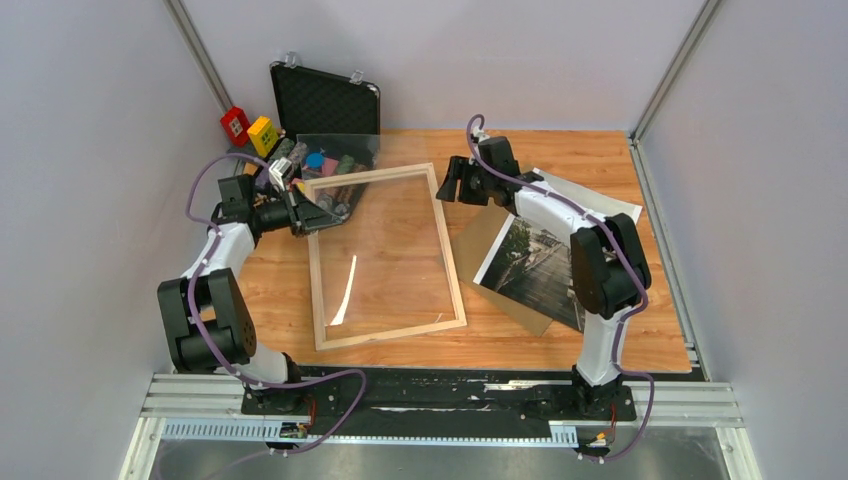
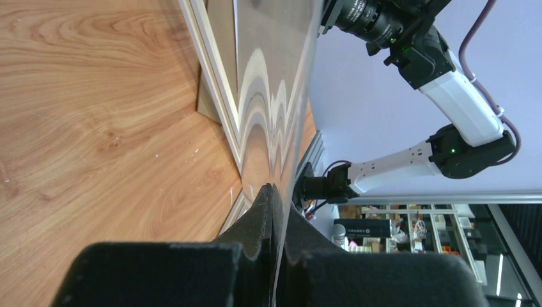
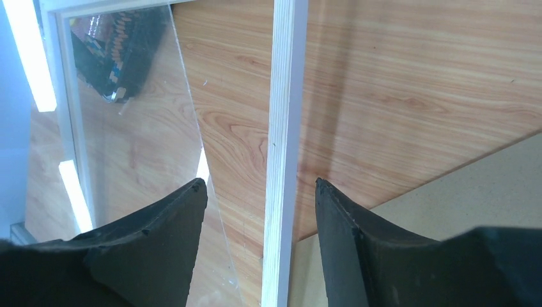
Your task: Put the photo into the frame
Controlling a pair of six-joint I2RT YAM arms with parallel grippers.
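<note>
Currently I see left gripper (image 2: 275,192) jaws clamped on thin edge of clear pane (image 1: 385,250), which runs straight out ahead of fingertips. Right gripper (image 3: 261,185) jaws apart, held above side rail of frame (image 3: 284,96); the pads do not touch it. Photo (image 1: 535,265) lies flat on backing board (image 1: 485,235), behind right jaws, under that arm.

One frame (image 1: 390,335), one photo (image 1: 535,265), one brown backing board (image 1: 480,235), one clear pane (image 1: 345,175), one black case (image 1: 325,100) and two small blocks, a red block (image 1: 235,124) and a yellow block (image 1: 262,132), are counted, along with two arms, each ended by one claw, the left claw (image 1: 305,215) and the right claw (image 1: 455,180).
</note>
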